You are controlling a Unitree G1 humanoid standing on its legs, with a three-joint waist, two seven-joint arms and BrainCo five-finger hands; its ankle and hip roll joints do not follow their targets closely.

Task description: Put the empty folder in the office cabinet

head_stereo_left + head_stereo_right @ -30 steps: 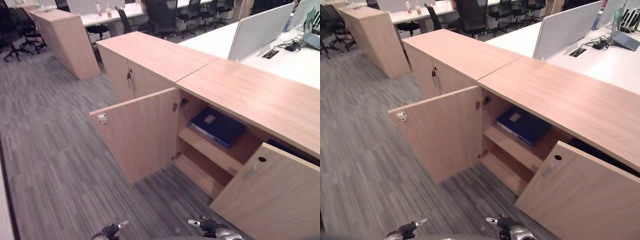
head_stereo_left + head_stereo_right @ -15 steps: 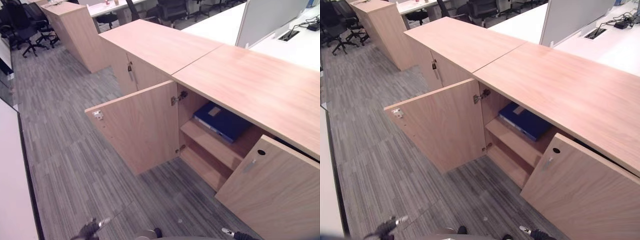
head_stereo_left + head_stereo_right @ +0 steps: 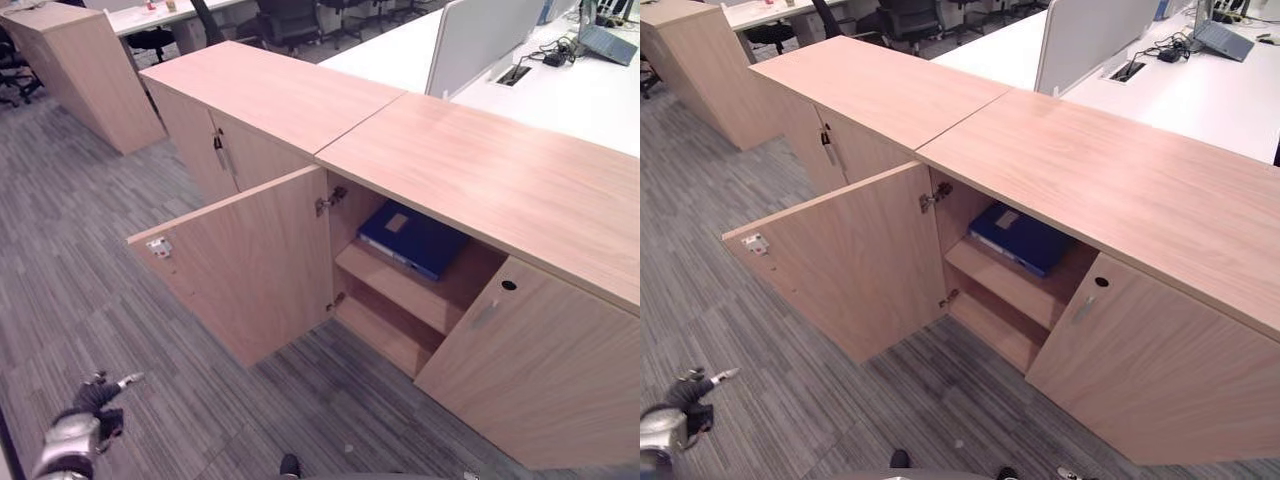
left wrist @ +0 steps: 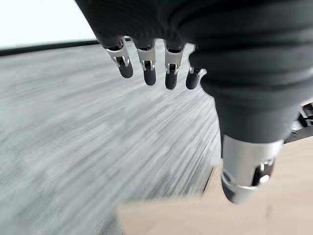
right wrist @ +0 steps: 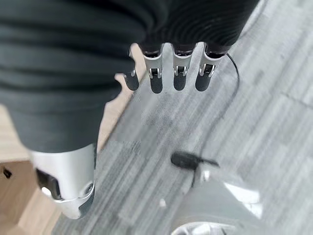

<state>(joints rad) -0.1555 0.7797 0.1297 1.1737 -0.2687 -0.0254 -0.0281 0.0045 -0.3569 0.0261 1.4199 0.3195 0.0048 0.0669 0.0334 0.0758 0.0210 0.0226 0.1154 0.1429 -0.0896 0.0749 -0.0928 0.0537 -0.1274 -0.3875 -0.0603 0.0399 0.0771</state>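
Note:
A blue folder [image 3: 410, 238] lies flat on the upper shelf inside the wooden office cabinet [image 3: 480, 170]. The cabinet's left door [image 3: 250, 265] stands wide open and its right door [image 3: 530, 370] is shut. My left hand [image 3: 80, 425] hangs low over the carpet, well left of the cabinet. In the left wrist view its fingers [image 4: 146, 63] are straight and hold nothing. My right hand's fingers [image 5: 166, 73] are also straight and empty above the floor. Neither hand touches the folder or the doors.
A second cabinet [image 3: 260, 100] with shut doors adjoins on the left. A separate wooden unit [image 3: 80, 70] stands further back left. White desks [image 3: 560, 90] with a divider panel and office chairs [image 3: 290, 15] lie behind. Grey striped carpet [image 3: 90, 260] spreads in front.
The whole picture has shifted, so the camera moved. My left hand has swung out to the lower left, and my right hand has moved almost out of view at the eye views' bottom edge.

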